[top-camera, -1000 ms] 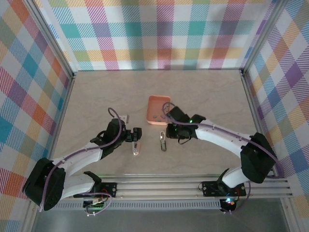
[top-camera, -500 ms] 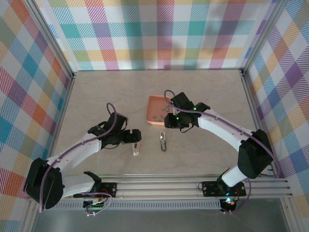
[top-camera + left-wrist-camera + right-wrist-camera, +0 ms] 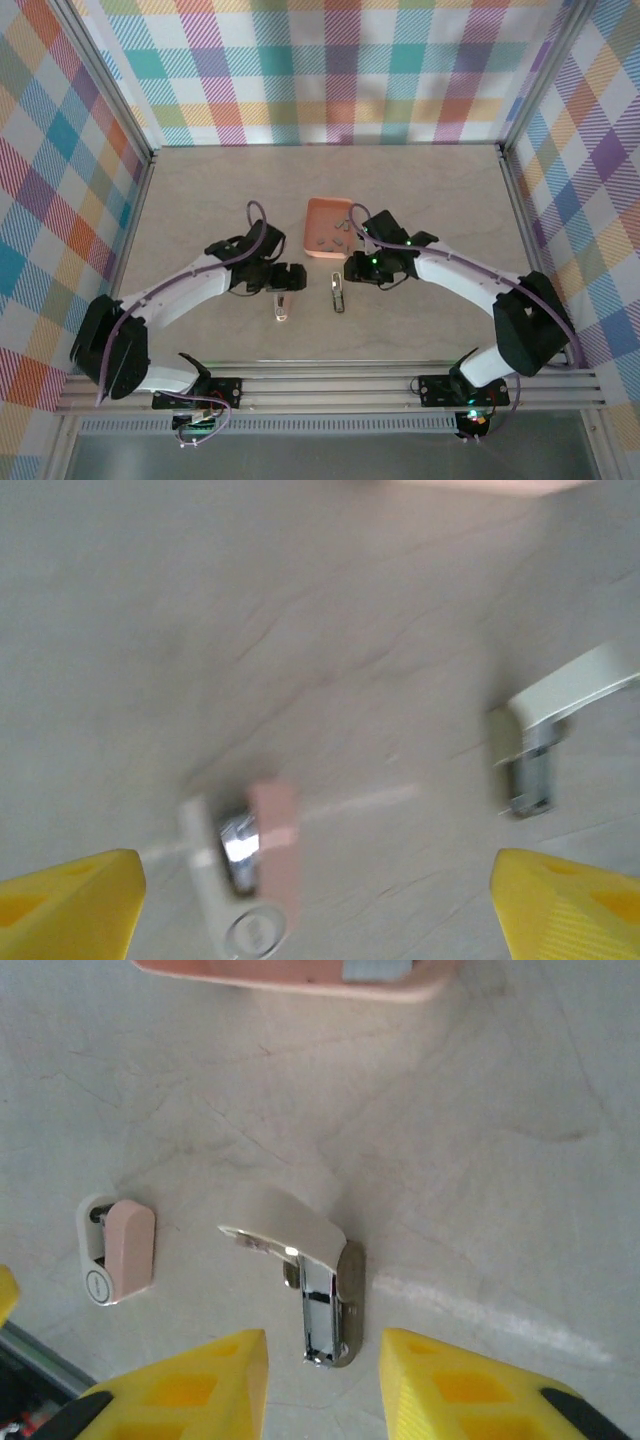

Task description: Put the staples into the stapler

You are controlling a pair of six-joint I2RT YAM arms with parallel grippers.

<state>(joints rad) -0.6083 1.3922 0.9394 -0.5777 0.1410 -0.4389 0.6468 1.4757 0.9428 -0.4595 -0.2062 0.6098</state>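
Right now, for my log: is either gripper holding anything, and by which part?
Nothing is held. The left gripper hangs open over the pink stapler part, the right gripper open over the metal part; both lie on the table.

Blurred pink-and-white stapler (image 3: pixel 262 865) on the table (image 3: pixel 300 630), between the tips of the wide-spread left claw (image 3: pixel 320 905).

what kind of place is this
Probably a tabletop robot test cell: a left arm and right arm bolted to a metal rail, plaid walls boxing in the table, a small tray and stapler laid out.
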